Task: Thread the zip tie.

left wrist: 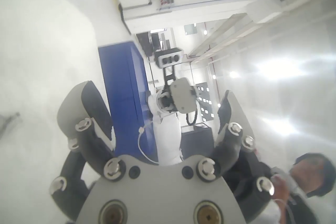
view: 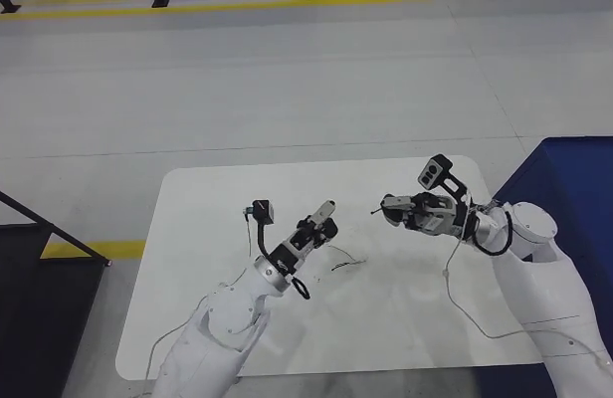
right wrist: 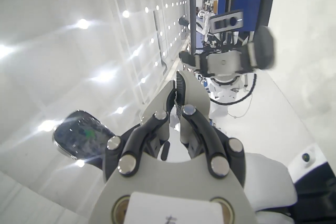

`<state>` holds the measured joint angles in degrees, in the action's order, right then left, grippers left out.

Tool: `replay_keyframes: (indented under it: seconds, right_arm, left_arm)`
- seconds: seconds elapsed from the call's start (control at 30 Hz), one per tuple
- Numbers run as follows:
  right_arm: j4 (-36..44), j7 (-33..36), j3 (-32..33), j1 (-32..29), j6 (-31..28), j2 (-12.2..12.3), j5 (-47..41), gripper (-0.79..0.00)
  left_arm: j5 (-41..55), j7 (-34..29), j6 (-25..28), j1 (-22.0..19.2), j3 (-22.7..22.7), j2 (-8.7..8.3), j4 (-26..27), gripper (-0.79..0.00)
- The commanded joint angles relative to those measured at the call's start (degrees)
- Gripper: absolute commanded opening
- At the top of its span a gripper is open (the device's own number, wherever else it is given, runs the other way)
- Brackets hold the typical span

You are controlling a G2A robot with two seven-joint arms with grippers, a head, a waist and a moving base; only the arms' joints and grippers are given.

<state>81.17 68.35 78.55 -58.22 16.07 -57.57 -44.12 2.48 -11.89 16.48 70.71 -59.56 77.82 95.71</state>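
Nearest me, just below the middle of the top view, a strand other than the zip tie [view: 348,265] lies loose on the white tabletop [view: 207,298], touching neither arm. It reads as a thin dark strand with a slight wave in it. Its long axis runs nearly left to right across the frame, the right end a little higher. I judge the zip tie very light, springy along its length and slick, and being thin it gives little to pinch. I would hold it close to one end, across its narrow width, leaving a good stretch of the other end free to feed. The grip should be firm enough that it neither twists nor springs out.

Just above and left of the strand is my left end effector [left wrist: 158,89], held above the tabletop, its fingers spread wide with nothing between them.

To the right of that, at about the same height in the frame and apart from it, is my right end effector [right wrist: 178,78], its tips turned toward the left one. Its fingers are pressed together, ribbed pads meeting. A small dark point shows at its tip in the top view; that is the end of the zip tie, held between the fingers.
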Motion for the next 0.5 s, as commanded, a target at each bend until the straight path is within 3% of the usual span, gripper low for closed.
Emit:
replay_keyframes:
  seconds: [0.0, 0.03, 0.07, 0.33, 0.37, 0.47]
  right_arm:
    - [-0.1, -0.9, 0.7, 0.7, 4.0, 0.4, 2.2, -0.785]
    - [-0.7, -0.8, 0.9, 0.5, 6.2, 0.5, 1.9, -0.785]
    - [-0.4, 0.0, 1.0, 0.8, 9.3, 0.8, 2.4, -0.785]
    - [0.2, -0.6, 1.0, 0.7, 8.9, 0.8, 2.9, -0.785]
    - [1.0, -1.4, 0.8, 0.4, 8.1, 0.9, 3.8, -0.785]
    - [3.9, -1.6, 0.5, -1.0, 6.9, 1.2, 6.6, -0.785]
  left_arm:
    - [-17.3, 5.8, 8.8, 0.5, -1.8, -0.49, 0.2, 0.0]
    - [-30.6, 9.7, 11.4, 0.0, -2.8, -0.84, 0.1, 0.0]
    - [-34.7, 11.2, 12.1, 0.1, -2.9, -0.92, 0.0, 0.0]
    - [-34.7, 11.2, 12.1, 0.1, -2.9, -0.92, 0.0, 0.0]
    - [-43.7, 8.7, 12.3, -1.1, -2.8, -1.3, 1.0, 0.0]
    - [-75.9, 11.6, 11.4, 0.4, -0.1, -2.24, 7.2, 0.0]
